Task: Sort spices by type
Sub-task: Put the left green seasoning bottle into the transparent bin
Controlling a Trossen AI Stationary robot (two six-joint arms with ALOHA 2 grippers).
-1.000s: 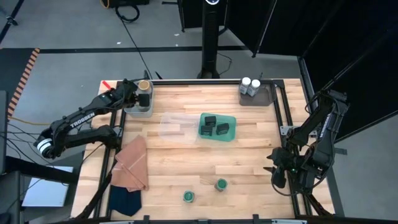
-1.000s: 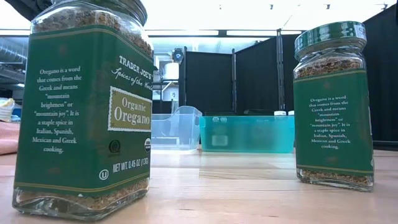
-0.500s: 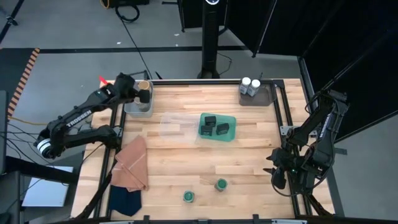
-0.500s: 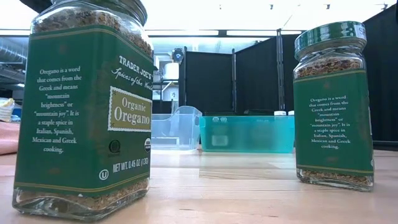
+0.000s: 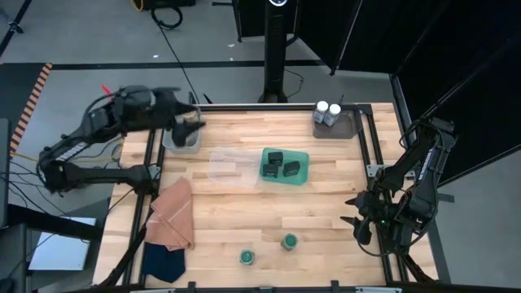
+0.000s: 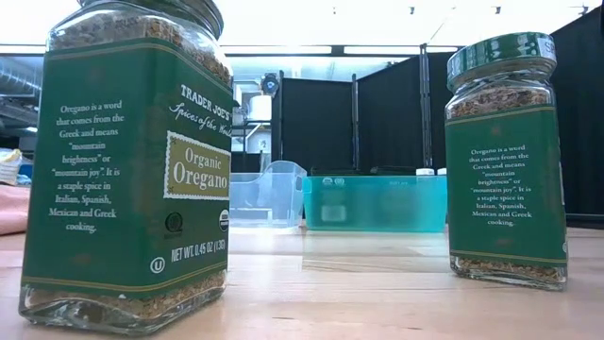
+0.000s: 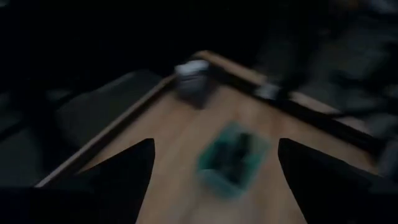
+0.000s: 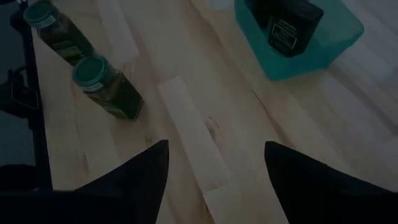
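Note:
Two green-lidded oregano jars stand on their bases near the table's front edge and loom large in the low view. Dark tins lie in a teal tray at mid-table. Two white-lidded jars stand in a grey tray at the far right. My left gripper hangs open, raised over a grey tray at the far left; its fingers have nothing between them. My right gripper waits open at the right edge, with nothing between its fingers.
A clear tray sits left of the teal one. An orange cloth and a navy cloth lie at the near left. Bare wood spans the middle and the right of the table.
My left gripper has risen from the far-left grey tray and tipped up from pointing down toward level, its arm swinging off the table's far left corner. The tan-lidded jar it stood around a second ago still shows beneath it.

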